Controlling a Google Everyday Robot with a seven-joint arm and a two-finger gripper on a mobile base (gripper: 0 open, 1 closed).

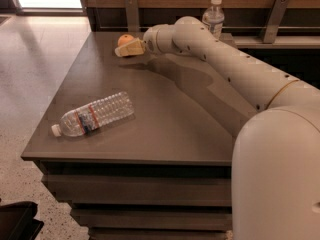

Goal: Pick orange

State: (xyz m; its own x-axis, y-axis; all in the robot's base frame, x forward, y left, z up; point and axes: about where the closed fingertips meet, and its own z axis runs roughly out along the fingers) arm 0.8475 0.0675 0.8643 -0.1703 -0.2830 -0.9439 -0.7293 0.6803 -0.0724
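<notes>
The orange is a small round fruit resting on the dark table near its far left corner. My gripper is at the end of the long white arm reaching across the table from the right. Its yellowish tip is right in front of the orange, touching or almost touching the near side. The lower part of the orange is hidden behind the gripper.
A clear plastic water bottle lies on its side near the table's front left edge. Another bottle stands upright at the back behind the arm. A wooden wall with metal brackets runs behind the table. The floor lies to the left.
</notes>
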